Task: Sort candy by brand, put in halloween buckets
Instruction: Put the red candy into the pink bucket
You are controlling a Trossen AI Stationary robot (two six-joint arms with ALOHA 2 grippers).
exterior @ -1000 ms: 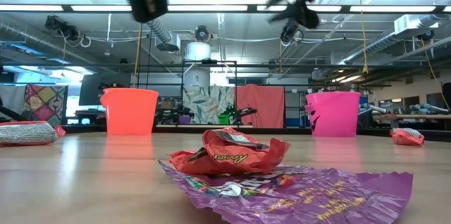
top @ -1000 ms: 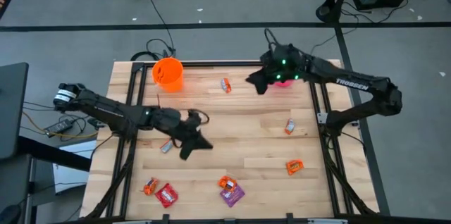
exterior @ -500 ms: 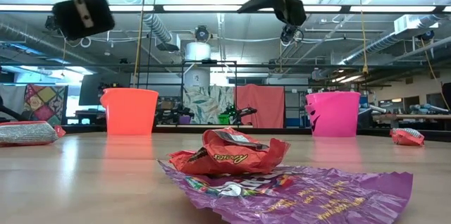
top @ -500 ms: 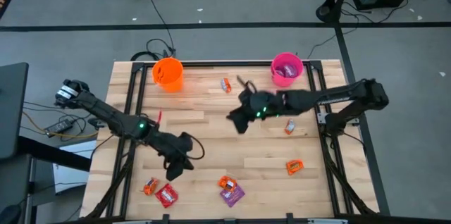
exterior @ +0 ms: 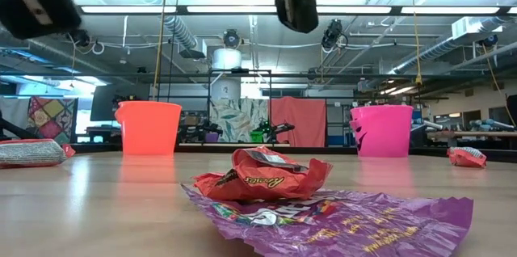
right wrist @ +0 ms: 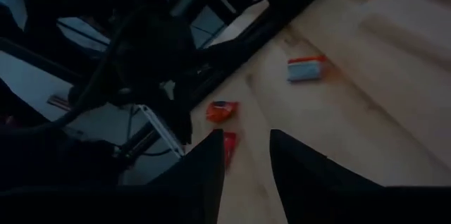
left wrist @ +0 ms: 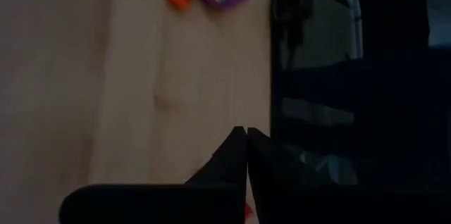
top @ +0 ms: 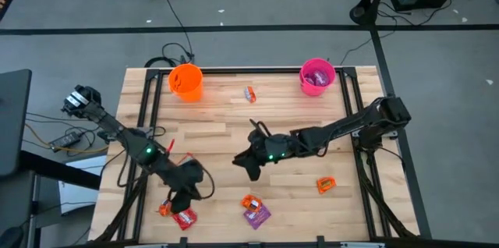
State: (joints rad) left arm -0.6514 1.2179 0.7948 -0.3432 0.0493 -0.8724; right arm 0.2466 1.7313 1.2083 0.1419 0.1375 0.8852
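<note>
Both arms have swung toward the near edge, the left pincer (top: 181, 199) pressed together above the red candy (top: 185, 217), the right pincer (top: 251, 164) spread mid-tabletop, starting fresh pickups.

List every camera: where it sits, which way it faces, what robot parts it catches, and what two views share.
High view: above the table, looking straight down; both arms show, left gripper near the front edge, right gripper mid-table.
Low view: at tabletop height, looking level across; arm parts hang from above.
Left wrist view: on the left arm, facing the wood; its shut fingers show.
Right wrist view: on the right arm, facing the table's left side; its parted fingers show.
Shared: high and low views both show the orange bucket and pink bucket.
</note>
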